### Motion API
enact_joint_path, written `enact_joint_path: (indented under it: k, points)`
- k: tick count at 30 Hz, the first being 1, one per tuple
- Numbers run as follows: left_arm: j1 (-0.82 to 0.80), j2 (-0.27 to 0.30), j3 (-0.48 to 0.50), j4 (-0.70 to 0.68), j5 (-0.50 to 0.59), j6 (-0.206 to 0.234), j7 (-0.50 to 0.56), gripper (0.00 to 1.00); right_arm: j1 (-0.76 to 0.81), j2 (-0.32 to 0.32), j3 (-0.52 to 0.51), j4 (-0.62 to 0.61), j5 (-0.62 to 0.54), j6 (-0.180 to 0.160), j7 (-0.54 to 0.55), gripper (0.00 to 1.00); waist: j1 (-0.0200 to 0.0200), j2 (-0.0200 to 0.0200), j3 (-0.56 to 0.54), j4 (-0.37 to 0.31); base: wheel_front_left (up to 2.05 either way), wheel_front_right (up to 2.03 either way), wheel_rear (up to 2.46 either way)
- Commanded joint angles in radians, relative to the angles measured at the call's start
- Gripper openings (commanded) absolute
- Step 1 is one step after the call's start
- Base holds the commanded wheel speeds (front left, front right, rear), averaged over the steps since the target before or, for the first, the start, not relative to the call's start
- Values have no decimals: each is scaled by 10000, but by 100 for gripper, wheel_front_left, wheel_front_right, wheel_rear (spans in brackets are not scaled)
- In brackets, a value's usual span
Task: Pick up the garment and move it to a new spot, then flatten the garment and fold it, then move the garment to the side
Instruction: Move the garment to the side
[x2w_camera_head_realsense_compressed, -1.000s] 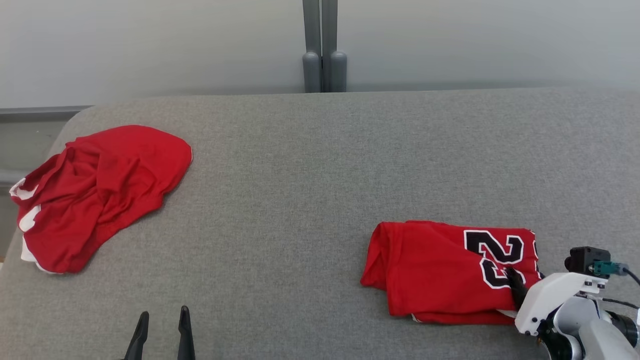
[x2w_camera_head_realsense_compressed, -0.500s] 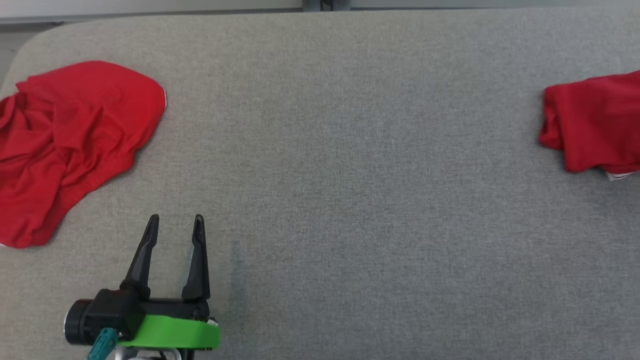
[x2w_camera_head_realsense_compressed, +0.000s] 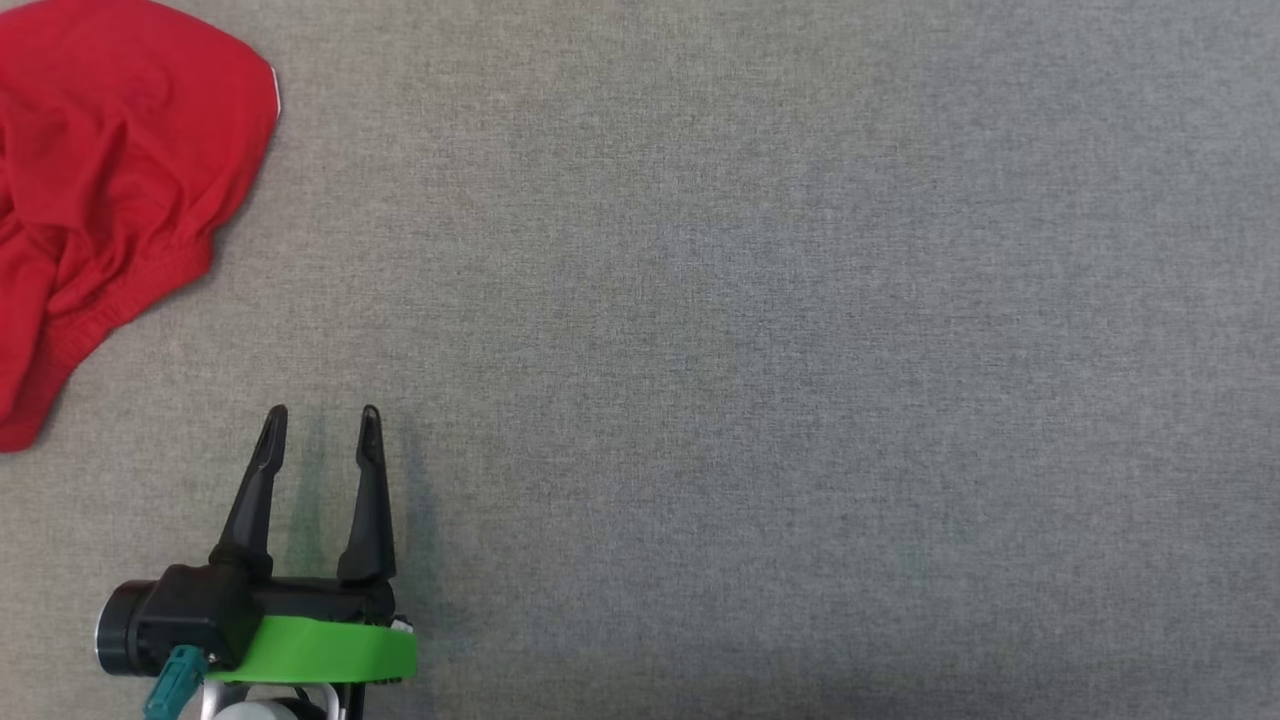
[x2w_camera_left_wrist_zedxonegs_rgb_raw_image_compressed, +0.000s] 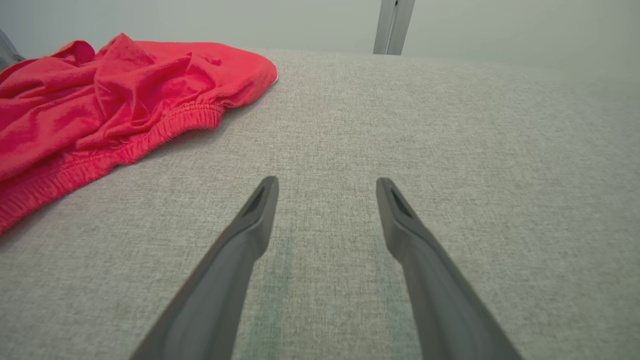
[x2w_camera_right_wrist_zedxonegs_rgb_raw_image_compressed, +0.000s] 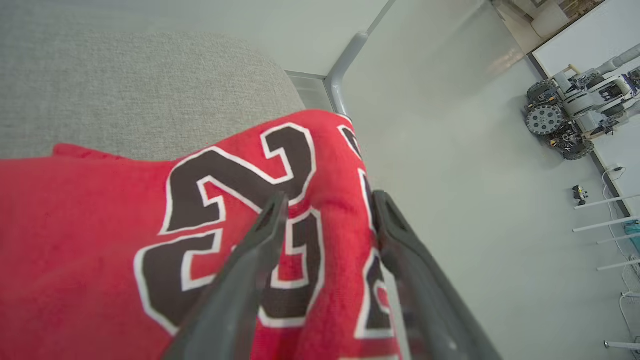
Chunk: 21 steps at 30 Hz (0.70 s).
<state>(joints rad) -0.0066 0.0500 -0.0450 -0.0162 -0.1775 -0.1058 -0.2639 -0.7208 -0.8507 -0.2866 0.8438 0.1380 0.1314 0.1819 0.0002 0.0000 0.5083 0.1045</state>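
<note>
Lately our view has swung to crumpled red shorts, left hand wide; right hand parted over folded jersey, likely finished.

large black 2, on red garment

We see the left gripper with its two dark tapered fingers spread wide above the grey woven fabric surface. A crumpled red cloth garment with an elastic hem lies upper left, well apart from them.
</note>
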Motion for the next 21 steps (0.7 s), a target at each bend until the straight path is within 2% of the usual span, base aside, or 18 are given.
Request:
enact_joint_path:
  k: [1, 5, 7, 10, 14, 18, 21]
  points:
    - [-113, 14, 54, -56, -78, 27, 0, 100, -107, -4, -96, 104, -339, -14, -254, 100, -2, 0, 23, -34, 0, 0, 0]
    - [144, 16, 207, -17, -257, 210, 0, 100, -508, 348, -407, -69, -1065, -14, -1434, 100, -2, 0, -361, -371, 0, 0, 0]
    - [361, 16, 317, 93, -334, 277, 0, 100, -654, 766, -371, -395, -1273, -14, -2083, 100, -2, 0, -772, -602, 0, 0, 0]
    - [776, 17, 510, 358, -439, 399, 0, 100, -536, 1841, -81, -1079, -919, -13, -3083, 100, -2, 0, -1739, -921, 0, 0, 0]
    - [1376, 17, 698, 669, -573, 497, 0, 100, 784, 3030, 942, -2320, -431, -13, -3968, 100, -2, 0, -3160, -1143, 0, 0, 0]
    - [2217, 17, 978, 886, -512, 640, 0, 100, 2694, 3984, 1873, -3560, -74, -14, -4315, 100, -2, 0, -4711, -1292, 0, 0, 0]
    - [2645, 14, 1143, 848, -601, 695, -2, 100, 4176, 4822, 2252, -4518, 3, -13, -4425, 100, -2, 0, -5356, -1369, 0, 0, 0]
